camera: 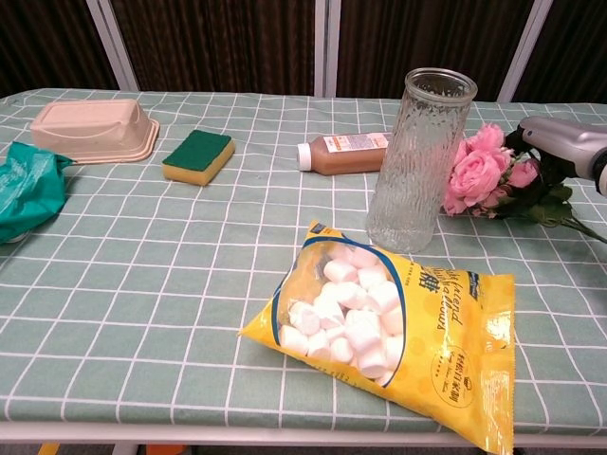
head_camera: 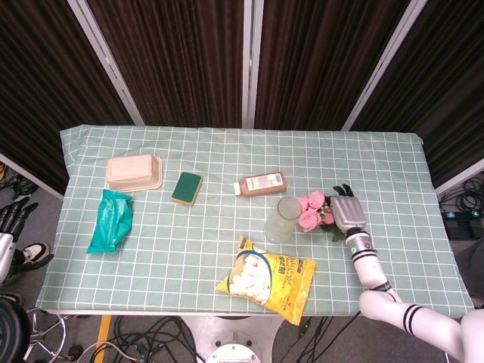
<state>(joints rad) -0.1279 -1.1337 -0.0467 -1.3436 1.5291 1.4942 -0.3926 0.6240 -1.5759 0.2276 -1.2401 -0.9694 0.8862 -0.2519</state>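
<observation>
Right hand (head_camera: 348, 214) is being closed around the pink flowers (camera: 479, 173), which are being held just beside the glass vase (camera: 418, 158) on the surface (head_camera: 189, 242).

The vase (camera: 418, 159) stands upright just left of the roses (camera: 479, 172) and blocks a pass from that side, the marshmallow bag (camera: 384, 327) lies near in front, the bottle (camera: 343, 153) behind-left, while bare tablecloth (camera: 161, 275) stretches rightward.

We cannot see how the right hand's (camera: 561, 144) fingers meet the pink roses (camera: 479, 175); our left hand (head_camera: 10, 221) is cut off at the head view's edge.
</observation>
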